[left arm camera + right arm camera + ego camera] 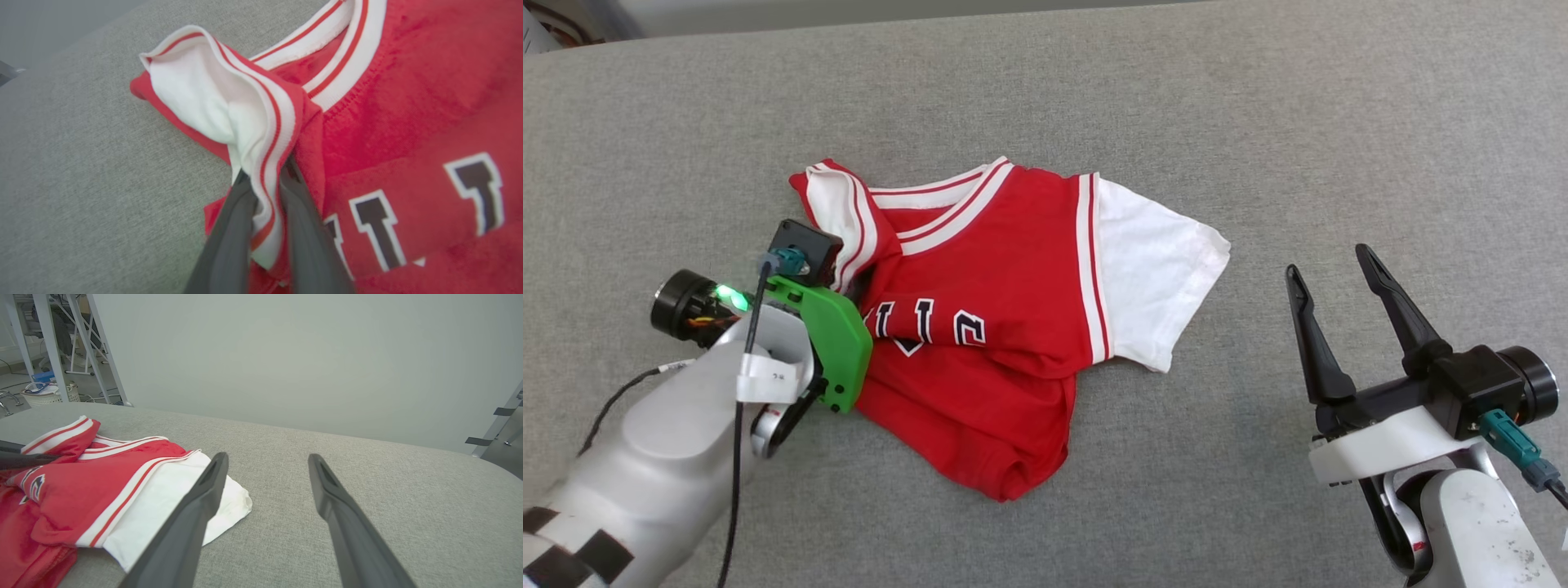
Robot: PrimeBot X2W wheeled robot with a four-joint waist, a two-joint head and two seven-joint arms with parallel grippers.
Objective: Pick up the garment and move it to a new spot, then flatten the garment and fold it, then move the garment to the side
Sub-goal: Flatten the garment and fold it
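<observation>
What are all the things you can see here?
garment: one, red jersey with white sleeves, striped trim and black letters, crumpled mid-surface.
grey surface: one, grey fabric, under the garment.
basket: one, white, on the floor far behind.
frame legs: a few, pale metal, by the basket.
left gripper: one, dark fingers, shut on the garment's striped sleeve edge.
right gripper: one, dark fingers, open, to the right of the garment and apart from it.
</observation>
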